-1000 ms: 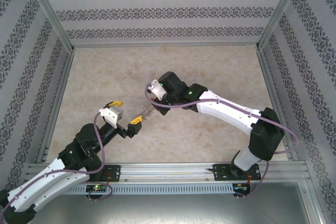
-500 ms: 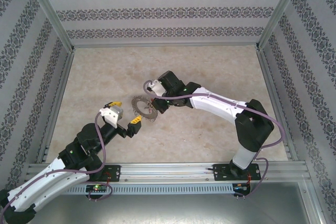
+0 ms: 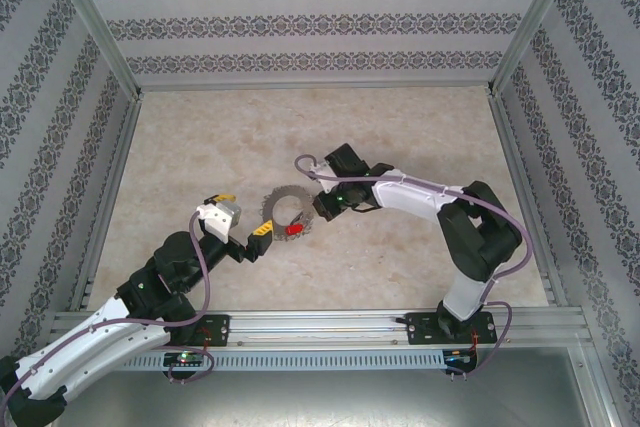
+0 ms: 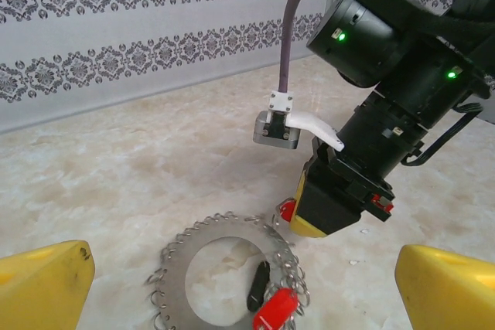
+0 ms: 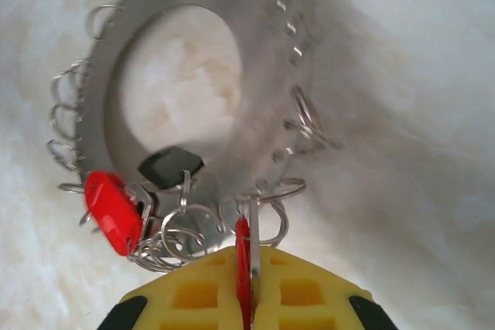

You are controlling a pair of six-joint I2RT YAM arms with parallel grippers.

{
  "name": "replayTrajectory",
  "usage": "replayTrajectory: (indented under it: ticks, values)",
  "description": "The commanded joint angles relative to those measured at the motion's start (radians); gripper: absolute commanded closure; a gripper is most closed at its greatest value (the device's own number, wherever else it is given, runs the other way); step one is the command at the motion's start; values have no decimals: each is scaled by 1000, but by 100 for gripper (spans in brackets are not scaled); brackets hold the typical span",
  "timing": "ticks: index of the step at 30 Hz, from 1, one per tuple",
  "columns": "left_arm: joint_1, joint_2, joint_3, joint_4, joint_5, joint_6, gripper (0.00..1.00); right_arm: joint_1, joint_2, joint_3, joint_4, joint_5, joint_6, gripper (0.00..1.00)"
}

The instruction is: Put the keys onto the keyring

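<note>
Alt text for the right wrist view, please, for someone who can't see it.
The right gripper, shut on a red-headed key seen edge on, holds it at the rim of the keyring, a flat silvery ring fringed with wire loops. Another red key and a black tag hang from its rim.

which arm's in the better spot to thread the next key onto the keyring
Right. The right gripper is shut on a red-headed key right at the keyring's edge loops, while the left gripper hangs open and empty beside it.
</note>
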Motion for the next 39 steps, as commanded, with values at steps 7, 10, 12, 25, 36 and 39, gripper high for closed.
replayTrajectory:
  ticks: [7, 10, 12, 25, 36, 39]
  values:
    - [11, -17, 26, 3, 23, -8, 0, -67, 85, -59, 92, -87, 50, 98]
    - [11, -6, 31, -1, 32, -16, 0, -65, 50, -82, 108, -67, 53, 89]
    - [11, 7, 39, -4, 30, -19, 0, -64, 15, -94, 104, -41, 47, 83]
    - [10, 43, 123, -130, -69, -28, 0, -38, -618, -424, 145, 232, -26, 5]
    - [20, 141, 83, -70, -234, -166, 0, -120, -1134, -658, 273, 548, -36, 2]
    - [92, 239, 32, 91, -242, -112, 0, -220, -1176, -729, 379, 631, -4, 2]
